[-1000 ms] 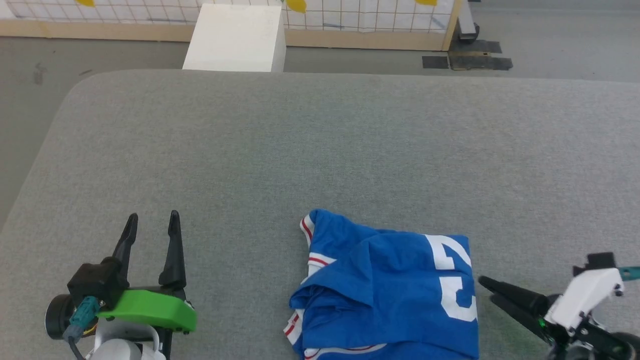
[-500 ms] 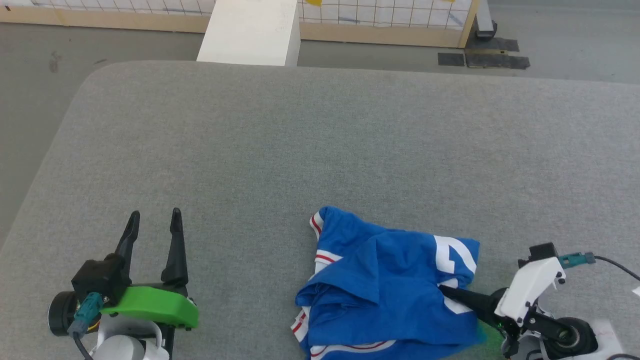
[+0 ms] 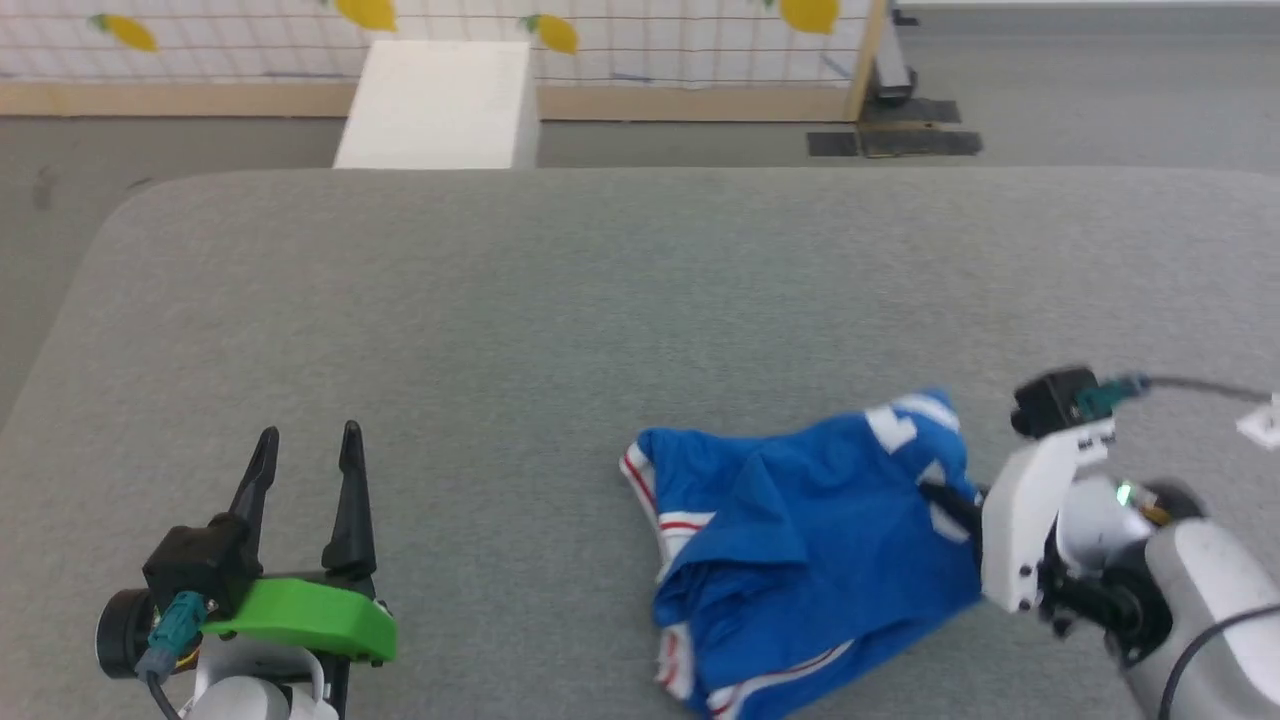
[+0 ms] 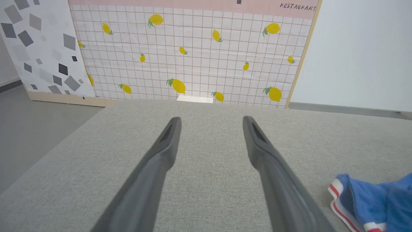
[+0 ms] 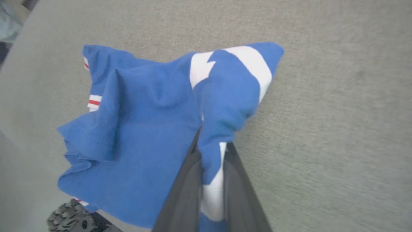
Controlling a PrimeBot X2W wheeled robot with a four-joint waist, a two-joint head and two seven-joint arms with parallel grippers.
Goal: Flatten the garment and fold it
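Garment [image 5: 138, 135] lies loosely folded in a blue packet on the table [image 3: 500, 300]. 1 fold with white print is caught between the jaws of the right gripper [image 5: 212, 146], which are pressed together on the cloth. From the pinch the fabric bunches up past the tips. The rest sags away to the left of those jaws, striped trim on its far side.

The left gripper [image 3: 305, 440] sits well apart from the packet, its 2 fingers spread with nothing between them.

The step in hand looks like moving the folded garment aside by 1 pinched edge. Next, I judge, the right gripper must carry the folded cloth further aside and let it go, while the left gripper stays free.
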